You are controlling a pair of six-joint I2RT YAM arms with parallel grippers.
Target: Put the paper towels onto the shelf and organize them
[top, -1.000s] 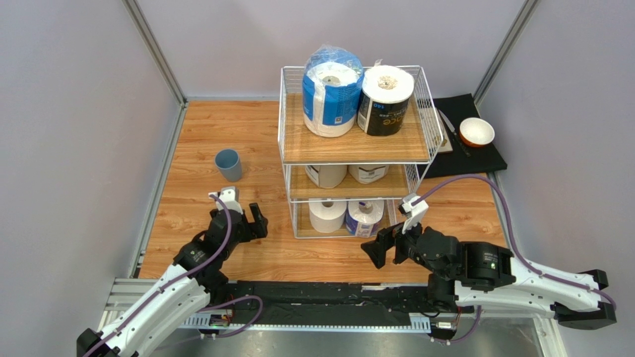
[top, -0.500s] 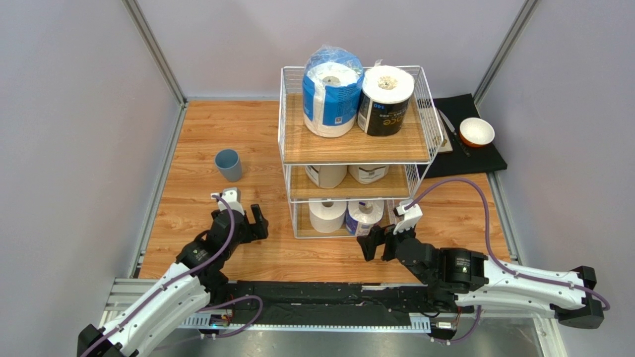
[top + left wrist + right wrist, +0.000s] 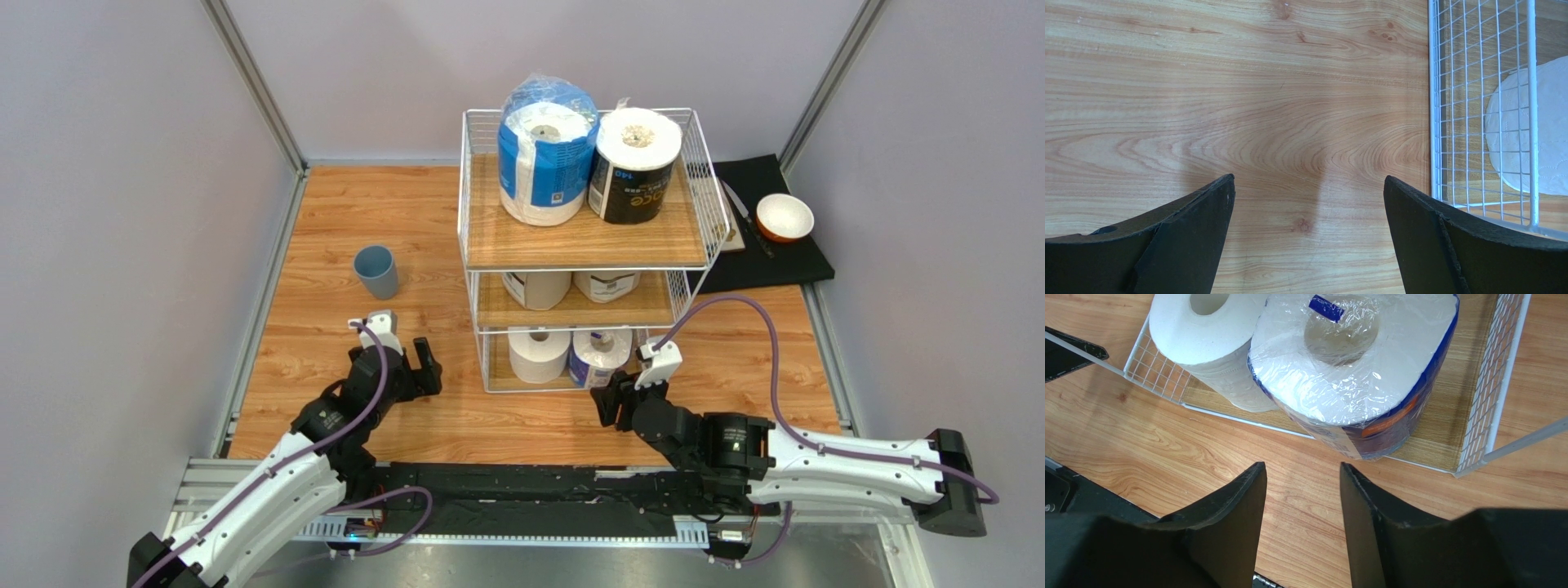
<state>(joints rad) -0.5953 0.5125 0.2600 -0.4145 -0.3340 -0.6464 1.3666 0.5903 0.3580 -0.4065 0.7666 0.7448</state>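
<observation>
The shelf [image 3: 577, 245] is a white wire rack with wooden boards. Its top tier holds a blue-wrapped paper towel roll [image 3: 546, 150] and a dark-wrapped one [image 3: 634, 165]. Two tan rolls [image 3: 536, 289] sit on the middle tier. The bottom tier holds a plain white roll [image 3: 1207, 337] beside a clear-wrapped, blue-labelled roll [image 3: 1352, 367]. My right gripper [image 3: 1303, 471] hovers just in front of the bottom tier, its jaws narrowed but apart, nothing between them. My left gripper [image 3: 1309, 180] stands wide open over bare table, left of the shelf's wire side [image 3: 1475, 92].
A blue cup [image 3: 377, 271] stands on the table left of the shelf. A black mat [image 3: 773, 227] with an orange bowl [image 3: 784, 217] lies at the back right. Grey walls close in both sides.
My right arm has slid left and forward toward the shelf's bottom tier, and its jaws have narrowed from wide open. The left arm has not moved.
</observation>
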